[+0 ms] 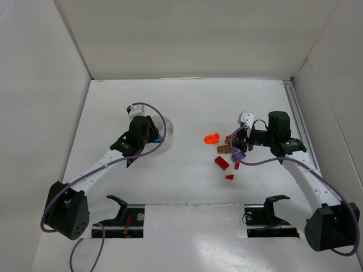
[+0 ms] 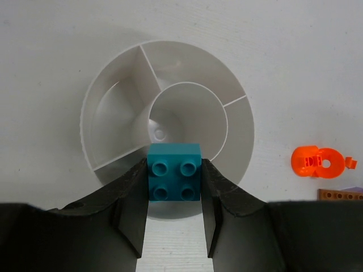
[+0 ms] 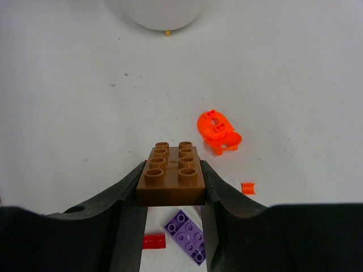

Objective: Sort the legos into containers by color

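Observation:
My left gripper is shut on a teal brick and holds it over the near rim of the round white dish, whose wedge compartments show no bricks. In the top view the left gripper covers the left part of the dish. My right gripper is shut on a brown eight-stud brick, held above the table. Under it lie a purple plate and a red piece. An orange ring-shaped piece lies ahead to the right, with a small orange bit nearer.
The loose bricks cluster at centre right in the top view: the orange ring, a brown brick, three red pieces, a purple one. White walls enclose the table, and a metal rail runs along the right edge.

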Available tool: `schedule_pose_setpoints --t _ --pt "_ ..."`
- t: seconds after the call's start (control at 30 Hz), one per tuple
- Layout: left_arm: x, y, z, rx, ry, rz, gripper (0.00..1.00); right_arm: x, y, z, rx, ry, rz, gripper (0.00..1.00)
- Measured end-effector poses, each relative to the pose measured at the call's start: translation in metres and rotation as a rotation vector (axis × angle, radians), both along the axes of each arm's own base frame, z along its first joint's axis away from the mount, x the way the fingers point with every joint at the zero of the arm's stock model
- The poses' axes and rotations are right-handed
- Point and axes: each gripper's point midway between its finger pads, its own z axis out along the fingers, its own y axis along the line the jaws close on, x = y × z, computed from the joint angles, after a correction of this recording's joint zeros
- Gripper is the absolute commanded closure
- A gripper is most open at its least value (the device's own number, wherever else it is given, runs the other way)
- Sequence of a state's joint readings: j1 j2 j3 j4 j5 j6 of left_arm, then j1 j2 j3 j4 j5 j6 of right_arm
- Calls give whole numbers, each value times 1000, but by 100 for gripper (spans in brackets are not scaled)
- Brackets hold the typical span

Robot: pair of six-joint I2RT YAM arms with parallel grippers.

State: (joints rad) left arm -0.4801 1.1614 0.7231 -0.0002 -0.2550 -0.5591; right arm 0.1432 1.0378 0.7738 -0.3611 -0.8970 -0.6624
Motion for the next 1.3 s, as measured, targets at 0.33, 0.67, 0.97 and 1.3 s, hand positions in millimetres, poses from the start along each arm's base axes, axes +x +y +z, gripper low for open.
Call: schedule_pose_setpoints --t 0.33,0.67,0.97,1.3 --pt "-3 3 -6 1 0 10 60 0 0 -2 -5 5 3 81" --pt "-13 4 2 -27 -24 -10 53 0 0 -2 -7 2 4 80" --pt "-16 6 15 -38 -57 -17 37 1 -2 -4 -18 -1 -7 80" --pt "-33 23 -5 -43 51 90 31 1 2 -7 -44 1 -6 80"
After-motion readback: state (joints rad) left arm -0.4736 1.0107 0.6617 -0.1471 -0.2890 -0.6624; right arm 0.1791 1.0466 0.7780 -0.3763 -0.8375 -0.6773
